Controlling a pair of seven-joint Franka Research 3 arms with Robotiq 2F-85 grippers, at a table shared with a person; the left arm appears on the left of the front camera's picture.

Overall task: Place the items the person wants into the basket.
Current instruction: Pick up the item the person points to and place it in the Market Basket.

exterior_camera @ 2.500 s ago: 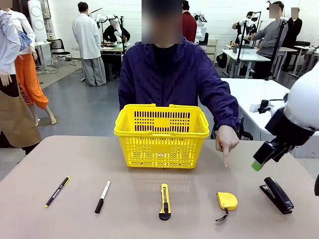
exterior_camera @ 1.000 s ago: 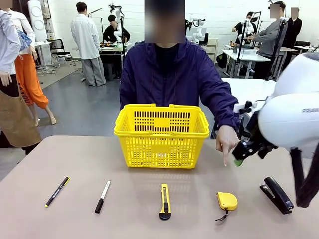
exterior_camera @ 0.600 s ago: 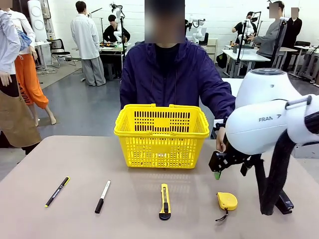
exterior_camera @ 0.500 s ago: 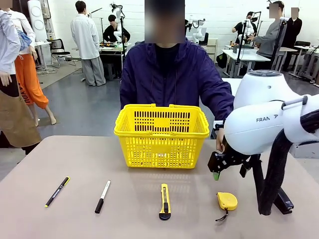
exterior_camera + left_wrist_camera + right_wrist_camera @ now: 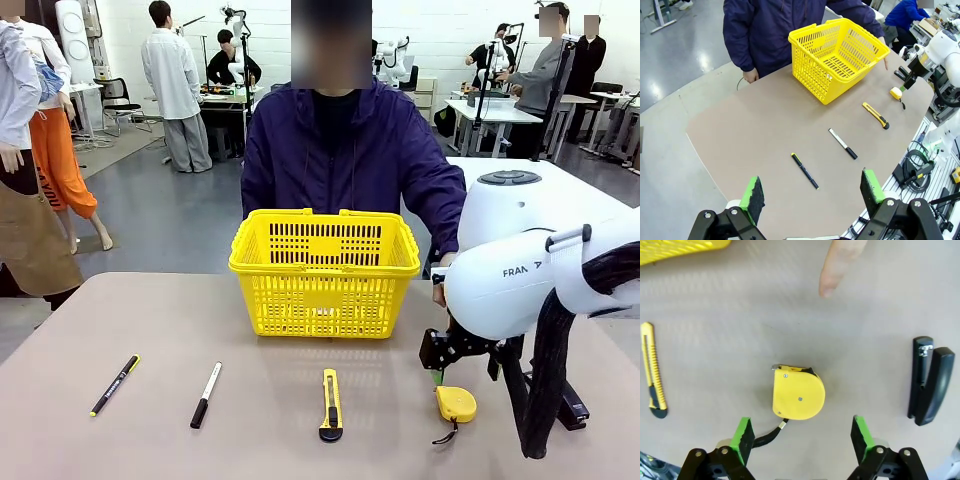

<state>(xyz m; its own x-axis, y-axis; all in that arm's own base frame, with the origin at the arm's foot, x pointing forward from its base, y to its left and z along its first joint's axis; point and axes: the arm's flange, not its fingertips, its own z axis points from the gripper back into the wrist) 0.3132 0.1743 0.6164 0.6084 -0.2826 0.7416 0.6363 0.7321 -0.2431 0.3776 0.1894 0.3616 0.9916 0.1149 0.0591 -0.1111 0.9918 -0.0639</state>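
Right jaws lowered (agape), one tape measure [image 5: 798, 397]

Tape measure [image 5: 798, 397] on the counter [image 5: 715, 315], dead ahead of the right pincer [image 5: 802, 432]; knife [image 5: 653, 371] left, stapler [image 5: 927, 380] right, basket [image 5: 324, 290] beyond-left.

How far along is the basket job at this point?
Done: nothing; the basket looks empty. In hand: the open right end effector hovers over the tape measure that the person's finger points toward. Left: grasping it and dropping it in; pen and marker lie untouched.
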